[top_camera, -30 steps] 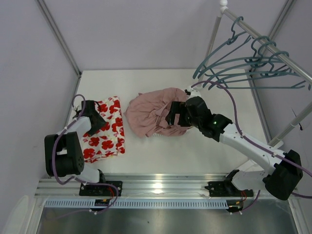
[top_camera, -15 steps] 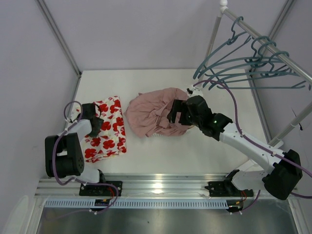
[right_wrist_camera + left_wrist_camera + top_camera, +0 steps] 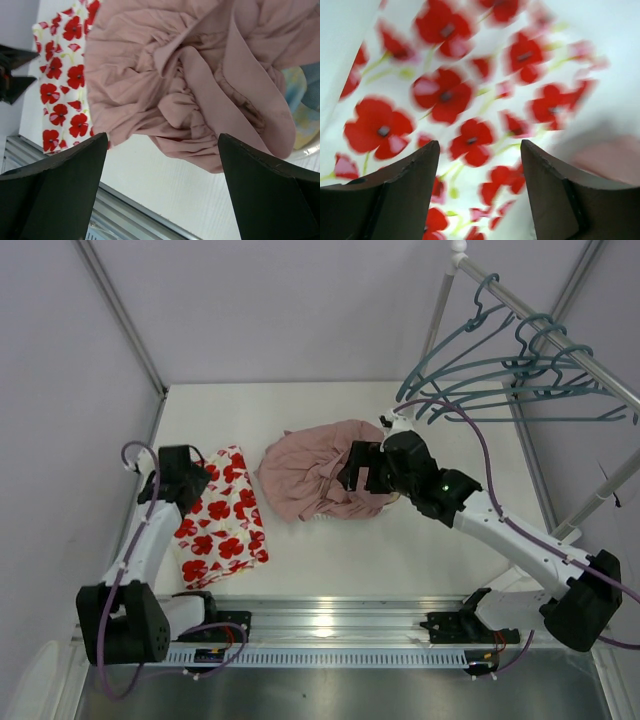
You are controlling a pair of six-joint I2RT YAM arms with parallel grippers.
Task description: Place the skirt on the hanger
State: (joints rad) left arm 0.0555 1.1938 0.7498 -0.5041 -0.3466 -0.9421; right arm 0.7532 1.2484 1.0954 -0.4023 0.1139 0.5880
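Observation:
The skirt [image 3: 222, 525], white with red poppies, lies flat on the left of the table. It fills the left wrist view [image 3: 470, 95] and shows at the left edge of the right wrist view [image 3: 62, 85]. My left gripper [image 3: 185, 480] [image 3: 480, 145] hovers over the skirt's far left corner, jaws open, nothing between them. Several teal-grey hangers [image 3: 440, 355] hang on the rail at the far right. My right gripper [image 3: 355, 472] [image 3: 162, 137] stands wide open above the pink garment's right side, empty.
A crumpled dusty-pink garment [image 3: 310, 475] [image 3: 190, 75] lies mid-table between the skirt and the right arm. A pale blue and yellow item [image 3: 305, 110] peeks out from under its right side. The metal rail [image 3: 560, 340] slopes across the far right corner. Grey walls enclose the table.
My left arm has swung outward and its gripper has risen over the skirt's far left corner. The skirt has turned a little, near end to the right. The right gripper barely moved.

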